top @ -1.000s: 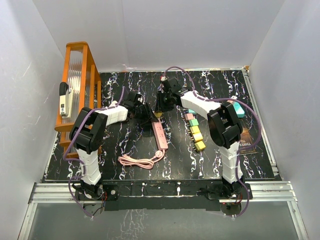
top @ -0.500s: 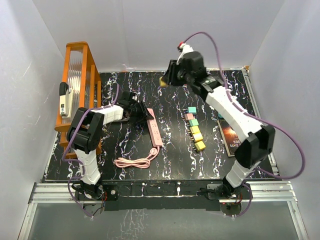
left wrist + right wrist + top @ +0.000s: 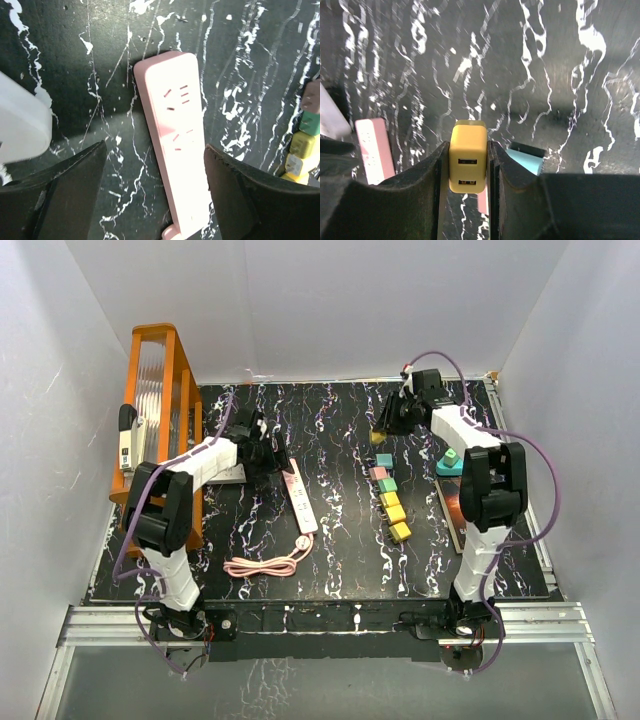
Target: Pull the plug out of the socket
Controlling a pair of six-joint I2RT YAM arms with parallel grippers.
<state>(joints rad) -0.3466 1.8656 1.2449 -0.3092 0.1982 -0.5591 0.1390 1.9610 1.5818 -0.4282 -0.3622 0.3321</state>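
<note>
At the left edge of the table stands an orange rack (image 3: 160, 380), which has no part in the job. Beside it the left gripper (image 3: 154, 150) hovers over the far end of the pink power strip (image 3: 298, 496), its fingers (image 3: 70, 190) spread wide, one on each side and not touching it. The sockets seen from the left wrist are empty. At the far end of the row of coloured blocks (image 3: 390, 502), the right gripper (image 3: 467, 150) is clamped on the yellow plug (image 3: 467, 170), well apart from the strip. I judge the pulling done; next the plug needs setting down gently before the fingers open
</note>
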